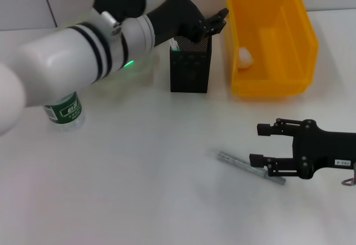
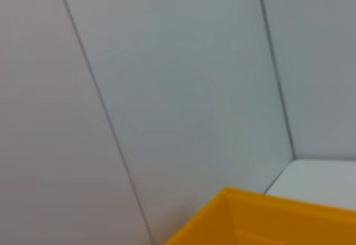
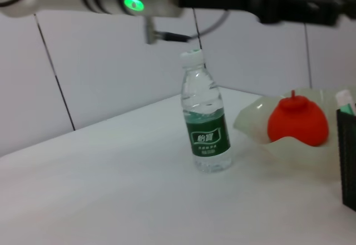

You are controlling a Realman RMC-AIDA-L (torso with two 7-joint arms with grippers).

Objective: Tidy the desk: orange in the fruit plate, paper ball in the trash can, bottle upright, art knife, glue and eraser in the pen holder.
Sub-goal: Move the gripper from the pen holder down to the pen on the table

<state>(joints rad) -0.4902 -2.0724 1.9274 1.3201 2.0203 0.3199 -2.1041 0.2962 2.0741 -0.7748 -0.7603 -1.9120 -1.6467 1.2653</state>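
My left gripper (image 1: 208, 6) hangs open just above the black mesh pen holder (image 1: 191, 67). The art knife's white and mint tip (image 1: 174, 45) pokes out of the holder and also shows as the art knife (image 3: 345, 99) in the right wrist view. The grey glue (image 1: 245, 165) lies flat on the table, its right end under the lower finger of my open right gripper (image 1: 260, 144). The bottle (image 3: 206, 125) stands upright. The orange (image 3: 297, 120) rests in the fruit plate (image 3: 250, 120). A paper ball (image 1: 245, 58) lies in the yellow trash can (image 1: 300, 45). The eraser is out of view.
My left arm crosses the upper left of the head view and hides most of the fruit plate and part of the bottle (image 1: 64, 111). The left wrist view shows only the wall and the trash can's rim (image 2: 250, 214).
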